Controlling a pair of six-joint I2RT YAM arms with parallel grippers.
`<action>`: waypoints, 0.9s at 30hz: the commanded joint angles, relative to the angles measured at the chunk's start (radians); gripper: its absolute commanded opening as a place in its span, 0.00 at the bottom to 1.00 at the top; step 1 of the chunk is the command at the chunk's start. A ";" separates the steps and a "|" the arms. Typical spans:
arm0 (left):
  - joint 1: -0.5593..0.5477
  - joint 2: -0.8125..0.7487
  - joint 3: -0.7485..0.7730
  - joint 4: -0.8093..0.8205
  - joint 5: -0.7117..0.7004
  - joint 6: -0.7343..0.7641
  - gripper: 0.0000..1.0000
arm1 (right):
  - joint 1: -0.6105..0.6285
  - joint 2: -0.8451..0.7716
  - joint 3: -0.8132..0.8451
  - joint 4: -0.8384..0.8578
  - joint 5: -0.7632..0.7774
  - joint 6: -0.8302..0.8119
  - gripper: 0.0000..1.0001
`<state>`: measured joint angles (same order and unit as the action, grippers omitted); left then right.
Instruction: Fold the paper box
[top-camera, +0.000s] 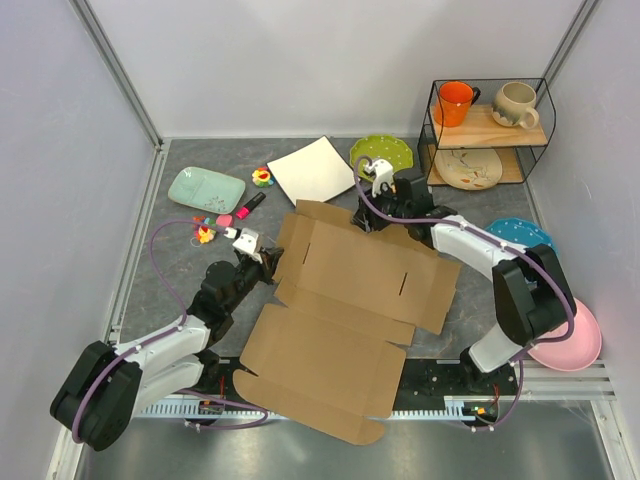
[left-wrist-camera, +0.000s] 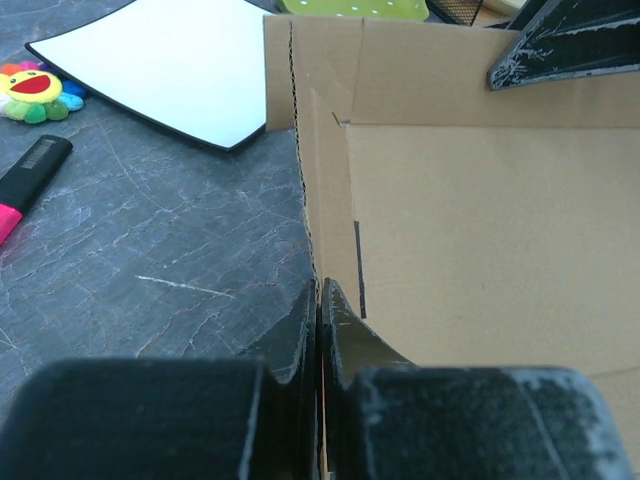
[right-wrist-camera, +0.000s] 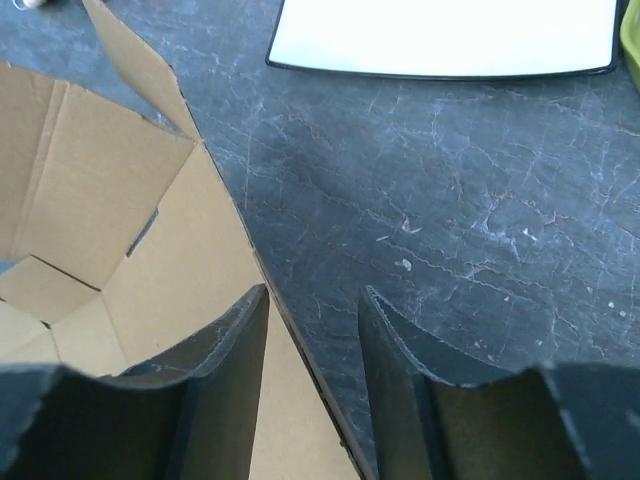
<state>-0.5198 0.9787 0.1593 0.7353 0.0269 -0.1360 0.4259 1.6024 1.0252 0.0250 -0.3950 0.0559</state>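
Left fingers (left-wrist-camera: 296, 335) pinch the brown paper box (top-camera: 345, 300) — flat, flaps half-raised; right fingers (right-wrist-camera: 228, 345) spread astride its edge.

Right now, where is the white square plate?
In the top view, the white square plate lies far-centre on the table, just beyond the paper box, between the flower toy on its left and the green plate on its right.

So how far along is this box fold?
Barely started. The paper box lies mostly flat, its near panel unfolded. In hand: left jaws shut on the raised left side flap; right jaws open, straddling the far edge. All remaining walls and closing are left.
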 joint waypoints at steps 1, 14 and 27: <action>-0.011 -0.017 0.014 0.055 -0.013 0.007 0.02 | 0.065 0.013 0.027 -0.058 0.091 -0.082 0.47; -0.034 -0.023 0.016 0.035 -0.025 0.018 0.02 | 0.097 0.013 0.068 -0.111 0.188 -0.131 0.73; -0.046 -0.031 0.016 0.026 -0.061 0.022 0.02 | 0.145 0.093 0.165 -0.197 0.208 -0.166 0.51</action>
<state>-0.5587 0.9657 0.1593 0.7231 -0.0040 -0.1360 0.5526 1.6745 1.1515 -0.1505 -0.1986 -0.0887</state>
